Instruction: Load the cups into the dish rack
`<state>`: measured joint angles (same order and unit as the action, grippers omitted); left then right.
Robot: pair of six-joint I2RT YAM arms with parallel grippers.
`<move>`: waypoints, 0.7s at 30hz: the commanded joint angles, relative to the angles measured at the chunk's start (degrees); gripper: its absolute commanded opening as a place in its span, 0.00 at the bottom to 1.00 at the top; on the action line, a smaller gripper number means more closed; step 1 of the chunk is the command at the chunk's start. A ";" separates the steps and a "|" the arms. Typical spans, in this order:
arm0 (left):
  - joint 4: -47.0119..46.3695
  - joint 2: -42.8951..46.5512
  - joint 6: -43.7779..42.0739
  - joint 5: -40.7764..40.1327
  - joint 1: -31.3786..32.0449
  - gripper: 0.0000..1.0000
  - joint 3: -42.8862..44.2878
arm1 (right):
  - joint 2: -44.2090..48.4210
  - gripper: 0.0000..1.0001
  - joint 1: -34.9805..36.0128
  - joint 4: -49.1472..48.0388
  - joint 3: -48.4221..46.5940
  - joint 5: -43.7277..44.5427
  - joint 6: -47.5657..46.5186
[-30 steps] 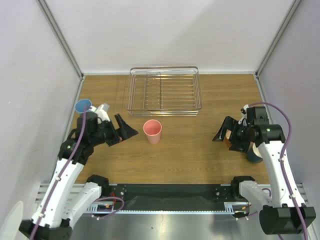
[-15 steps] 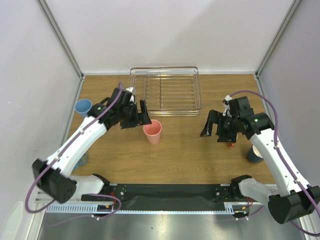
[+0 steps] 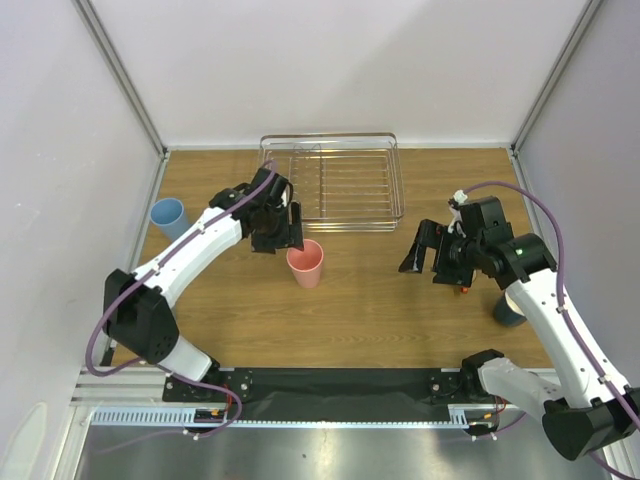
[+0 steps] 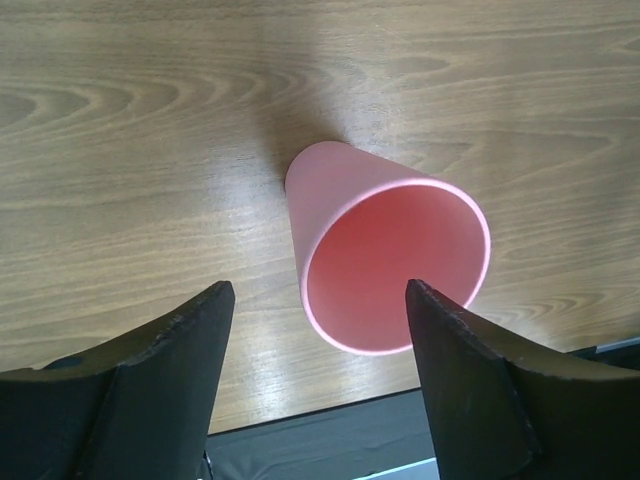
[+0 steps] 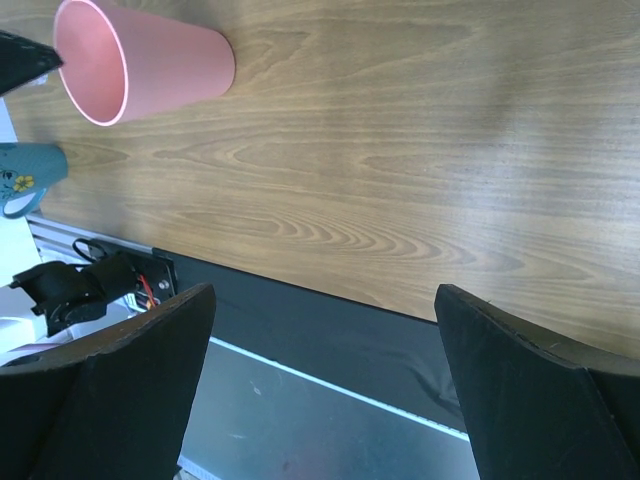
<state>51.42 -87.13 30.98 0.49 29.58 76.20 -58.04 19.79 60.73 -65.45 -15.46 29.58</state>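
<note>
**Pink tumbler: light, smooth, and lined up for a pinch**

The pink tumbler (image 3: pixel 305 263) stands upright on the table (image 3: pixel 380 300), just in front of the rack (image 3: pixel 330 180). We judge it light and stiff, probably plastic. Its smooth wall tapers toward the base, so a loose grip could slide. We would hold it across the wall a little below the rim, or pinch the rim with one finger inside.

The left gripper (image 4: pixel 318 290) is spread wide, one finger over the tumbler's mouth, the other outside its wall, and not touching it. The right gripper (image 5: pixel 320 300) gapes too, holding nothing.

We count one rack with nothing in it, one pink tumbler, one blue tumbler (image 3: pixel 168 215) and one dark mug (image 3: pixel 507 310) half hidden by the right arm. The right wrist view adds a flowered teal cup (image 5: pixel 25 175). That makes four cups for certain.
</note>
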 commanded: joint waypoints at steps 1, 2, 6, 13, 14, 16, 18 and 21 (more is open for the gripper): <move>-1.58 -1.72 -1.45 0.91 0.39 0.75 0.26 | 1.26 1.00 0.33 -1.40 -0.38 0.79 0.91; -1.67 -2.25 -1.62 1.26 0.39 0.73 0.09 | 1.61 1.00 0.25 -1.49 -0.21 0.70 1.00; -2.81 -3.04 -1.10 2.49 0.39 0.66 -2.02 | 2.14 0.99 0.33 -1.67 0.76 0.61 1.44; -5.72 -4.01 -1.54 5.30 0.39 0.60 -4.40 | 2.50 1.00 0.25 -2.11 1.55 -0.09 1.53; -5.89 -5.14 -1.80 5.66 0.39 0.56 -4.22 | 2.32 1.00 0.25 -2.19 1.55 -0.27 1.53; -6.42 -5.59 -1.80 6.45 0.30 0.48 -4.05 | 2.32 1.00 0.16 -2.46 1.55 -0.71 1.71; -7.12 -5.33 -1.80 7.59 0.30 0.31 -3.87 | 2.49 1.00 0.25 -2.81 1.55 -1.23 1.79; -6.86 -4.54 -1.80 8.21 0.30 0.00 -2.91 | 2.49 1.00 0.16 -3.25 0.94 -2.20 1.97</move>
<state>46.26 -92.82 30.20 6.74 29.61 71.61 -56.29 19.81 59.48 -63.72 -16.16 31.24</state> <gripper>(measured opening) 0.084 0.994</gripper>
